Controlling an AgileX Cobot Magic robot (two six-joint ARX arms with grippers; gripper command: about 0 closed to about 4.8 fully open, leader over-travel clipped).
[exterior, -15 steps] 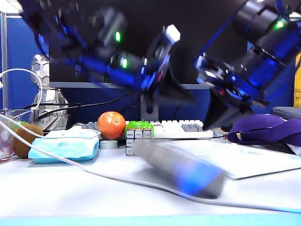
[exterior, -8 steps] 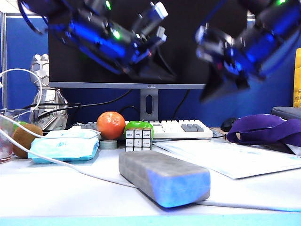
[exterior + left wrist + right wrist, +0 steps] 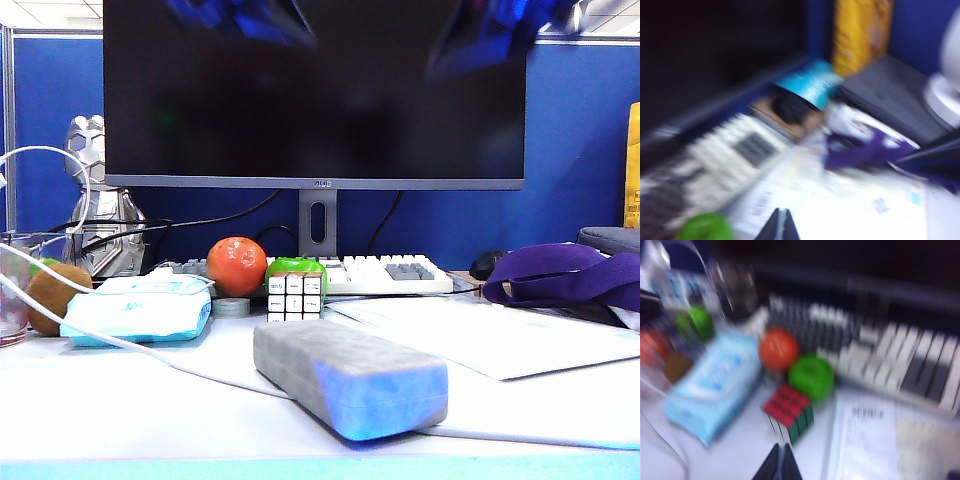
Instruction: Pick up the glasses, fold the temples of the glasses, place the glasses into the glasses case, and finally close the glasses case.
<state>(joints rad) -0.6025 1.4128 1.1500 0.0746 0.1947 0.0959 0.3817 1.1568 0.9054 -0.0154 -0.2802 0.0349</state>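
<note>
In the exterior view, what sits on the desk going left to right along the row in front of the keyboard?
Kiwi → light-blue tissue pack → orange → puzzle cube → sheet of paper → purple strap.

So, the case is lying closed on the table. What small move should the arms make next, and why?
Probably nothing more than settling clear above the table: the glasses case lies shut with no glasses visible outside it. The left gripper and right gripper are shut, empty and high above the desk.
</note>
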